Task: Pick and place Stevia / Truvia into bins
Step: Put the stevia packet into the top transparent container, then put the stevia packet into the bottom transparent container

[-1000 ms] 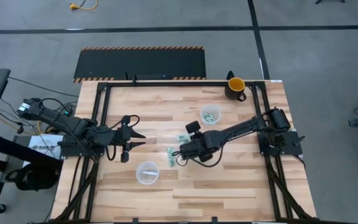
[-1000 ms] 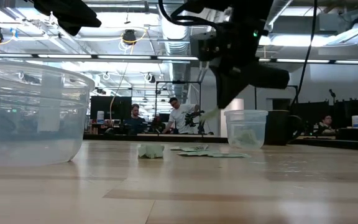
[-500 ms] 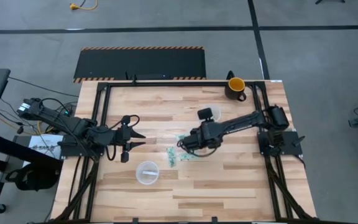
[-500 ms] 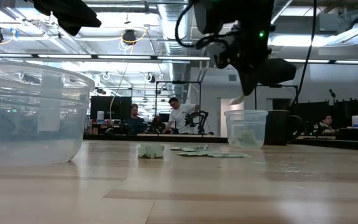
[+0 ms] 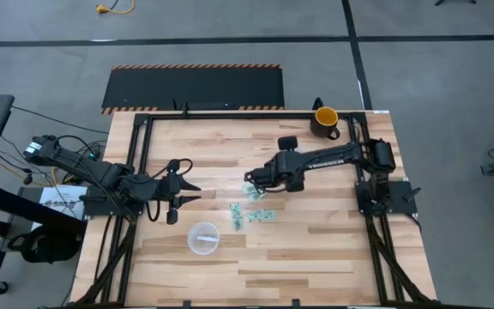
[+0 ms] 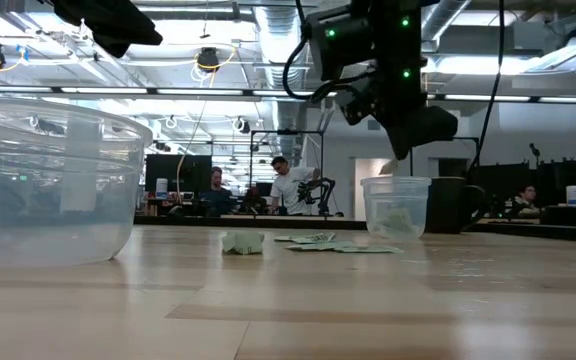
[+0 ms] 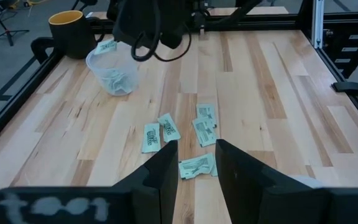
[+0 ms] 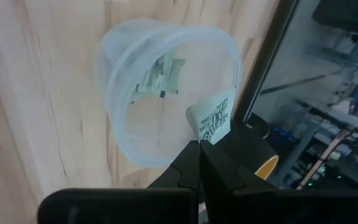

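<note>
Several green-and-white Stevia sachets (image 5: 251, 190) lie flat mid-table, also showing in the left wrist view (image 7: 204, 132). My right gripper (image 8: 201, 149) is shut on one sachet (image 8: 213, 118) just above the rim of the far clear bin (image 8: 166, 93), which has sachets (image 8: 160, 78) inside. From the left, that sachet (image 7: 107, 46) hangs over the bin (image 7: 114, 71). In the high view the right arm (image 5: 292, 159) hides this bin. The near bin (image 5: 202, 238) stands by the front. My left gripper (image 5: 189, 191) waits open at the left, off the table. My right gripper pinches one end of the sachet (image 8: 209, 135) between its two fingertips (image 8: 219, 158). The rest of the sachet sticks out past the fingers, lifted clear, over the bin's rim (image 8: 229, 56). The fingers slant downward toward the bin.
A dark mug with a yellow inside (image 5: 324, 120) stands at the far right corner, just beyond the far bin. Black frame rails (image 5: 230, 112) run along the table's edges. People sit in the room behind the table (image 6: 288, 185).
My right gripper has gone from the loose sachets toward the table's far edge and a little up, turning as it went, and now stands over the far bin. The sachet it holds has come along, clear of the table.
</note>
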### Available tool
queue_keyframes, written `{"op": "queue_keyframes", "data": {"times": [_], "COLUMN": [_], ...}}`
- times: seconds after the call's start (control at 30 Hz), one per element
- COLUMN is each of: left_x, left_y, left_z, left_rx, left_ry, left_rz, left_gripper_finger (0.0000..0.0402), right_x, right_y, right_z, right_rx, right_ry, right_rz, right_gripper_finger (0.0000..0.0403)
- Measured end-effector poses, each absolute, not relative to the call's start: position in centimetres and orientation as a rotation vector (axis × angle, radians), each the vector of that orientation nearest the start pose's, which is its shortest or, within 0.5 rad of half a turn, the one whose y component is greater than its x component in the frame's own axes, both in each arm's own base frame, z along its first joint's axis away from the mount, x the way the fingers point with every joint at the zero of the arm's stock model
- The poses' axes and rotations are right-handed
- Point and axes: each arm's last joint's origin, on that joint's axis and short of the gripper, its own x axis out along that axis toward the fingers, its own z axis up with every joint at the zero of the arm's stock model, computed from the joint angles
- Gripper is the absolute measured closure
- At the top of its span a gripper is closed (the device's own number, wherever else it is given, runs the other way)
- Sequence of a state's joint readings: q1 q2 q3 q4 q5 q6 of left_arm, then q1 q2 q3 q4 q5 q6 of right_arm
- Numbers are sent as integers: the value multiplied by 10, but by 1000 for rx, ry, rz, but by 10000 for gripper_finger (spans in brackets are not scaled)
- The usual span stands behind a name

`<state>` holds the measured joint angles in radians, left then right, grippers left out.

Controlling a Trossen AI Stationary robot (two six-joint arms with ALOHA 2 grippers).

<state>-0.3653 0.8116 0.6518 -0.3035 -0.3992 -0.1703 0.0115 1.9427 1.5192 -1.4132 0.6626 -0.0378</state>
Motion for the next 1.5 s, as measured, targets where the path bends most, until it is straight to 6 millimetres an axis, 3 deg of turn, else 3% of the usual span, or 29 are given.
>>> {"op": "queue_keyframes", "data": {"times": [0.5, 0.73, 0.93, 1.07, 1.13, 1.2, 1.3, 1.5], "left_x": [167, 167, 167, 167, 168, 169, 174, 189], "left_y": [-52, -52, -52, -52, -52, -52, -54, -60], "left_z": [273, 273, 274, 274, 274, 272, 271, 264], "left_rx": [5, 4, 3, 3, 4, 14, 19, 50], "left_ry": [424, 422, 419, 415, 415, 419, 414, 423], "left_rz": [70, 70, 70, 76, 78, 91, 100, 63], "left_gripper_finger": [303, 303, 303, 303, 303, 303, 303, 303], "right_x": [341, 341, 328, 296, 278, 263, 243, 222], "right_y": [-14, -7, 2, 4, 5, 6, 7, 16], "right_z": [216, 221, 273, 309, 316, 314, 294, 244], "right_rx": [-601, -627, -563, -413, -341, -284, -191, -94], "right_ry": [1746, 1697, 1362, 1030, 849, 649, 424, 218], "right_rz": [-454, -449, -383, -276, -221, -190, -197, -175], "right_gripper_finger": [308, 295, 295, 296, 295, 296, 295, 295]}}
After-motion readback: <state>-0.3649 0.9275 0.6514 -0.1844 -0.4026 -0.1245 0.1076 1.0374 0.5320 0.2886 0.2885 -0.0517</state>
